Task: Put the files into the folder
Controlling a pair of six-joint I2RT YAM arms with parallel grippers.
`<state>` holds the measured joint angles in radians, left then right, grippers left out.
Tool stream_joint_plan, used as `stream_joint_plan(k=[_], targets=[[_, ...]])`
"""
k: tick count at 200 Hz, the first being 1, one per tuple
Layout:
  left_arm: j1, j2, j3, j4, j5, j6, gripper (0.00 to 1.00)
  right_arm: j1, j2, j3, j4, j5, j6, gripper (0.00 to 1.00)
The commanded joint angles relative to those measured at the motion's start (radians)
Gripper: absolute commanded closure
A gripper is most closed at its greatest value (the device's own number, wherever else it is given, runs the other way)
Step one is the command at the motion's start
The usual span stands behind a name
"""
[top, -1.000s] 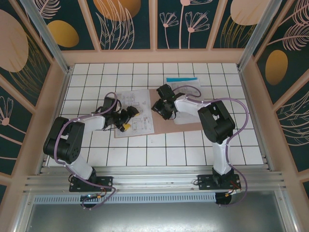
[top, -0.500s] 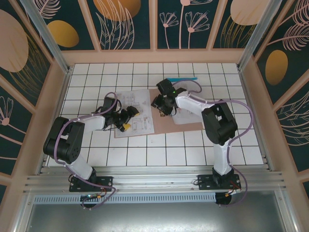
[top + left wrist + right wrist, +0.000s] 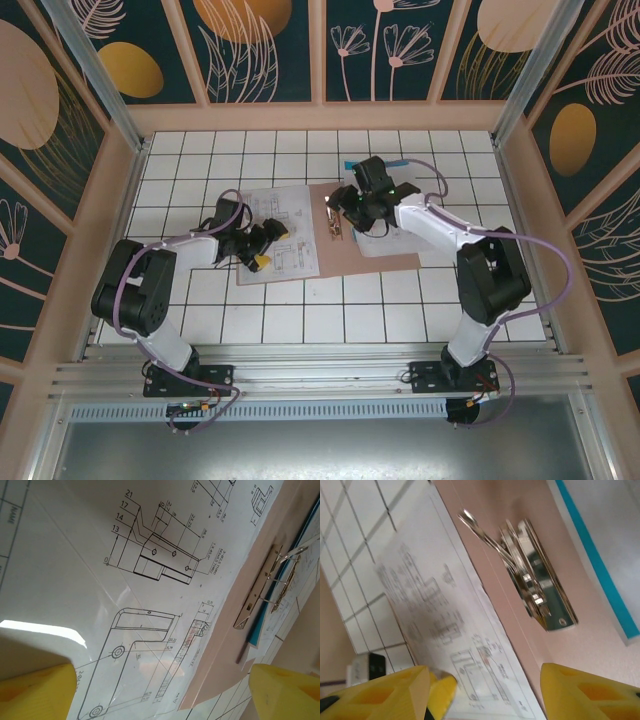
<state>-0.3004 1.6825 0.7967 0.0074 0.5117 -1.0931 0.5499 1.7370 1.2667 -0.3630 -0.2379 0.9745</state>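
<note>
Top view, centre of frame: the folder (image 3: 345,255) is lying open and flat, with a metal clip (image 3: 332,215) at its middle. A printed sheet (image 3: 280,232) is lying left of centre, wholly on the folder's left half. More white sheets (image 3: 388,240) are resting on the folder's right side, and a teal sheet (image 3: 399,161) is showing at their upper edge. The left gripper (image 3: 272,246) is being held spread over the printed sheet, pinching nothing. The right gripper (image 3: 340,213) is moving by the clip, fingers apart, with nothing between them.

Pinkish-brown folder (image 3: 342,256), white files (image 3: 283,232) (black line drawings, one teal-edged), white black-gridded table (image 3: 300,322).
</note>
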Motion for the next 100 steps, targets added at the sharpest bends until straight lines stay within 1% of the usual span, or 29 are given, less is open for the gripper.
stream_joint_plan(k=[1,20,23,40,71,80,87,100], targets=[[0.003,0.052,0.001,-0.100,-0.063,0.033,0.10,0.003,-0.006,-0.035,0.073,-0.072,-0.004,0.40],[0.003,0.058,0.018,-0.118,-0.071,0.049,0.10,0.002,-0.025,-0.073,0.117,-0.073,-0.016,0.41],[0.002,0.060,0.021,-0.121,-0.073,0.052,0.10,-0.026,-0.027,-0.077,0.122,-0.075,-0.020,0.41],[0.003,0.067,0.047,-0.144,-0.086,0.067,0.10,-0.066,-0.036,-0.090,0.125,-0.077,-0.047,0.43],[0.002,0.057,0.144,-0.221,-0.135,0.111,0.12,-0.178,-0.078,-0.144,0.132,-0.077,-0.090,0.43],[0.003,0.051,0.169,-0.243,-0.140,0.125,0.14,-0.215,-0.083,-0.159,0.136,-0.094,-0.098,0.43],[-0.001,0.052,0.221,-0.252,-0.131,0.133,0.16,-0.243,-0.086,-0.167,0.140,-0.108,-0.111,0.44],[-0.018,0.064,0.276,-0.248,-0.089,0.140,0.21,-0.290,-0.086,-0.171,0.138,-0.126,-0.141,0.44]])
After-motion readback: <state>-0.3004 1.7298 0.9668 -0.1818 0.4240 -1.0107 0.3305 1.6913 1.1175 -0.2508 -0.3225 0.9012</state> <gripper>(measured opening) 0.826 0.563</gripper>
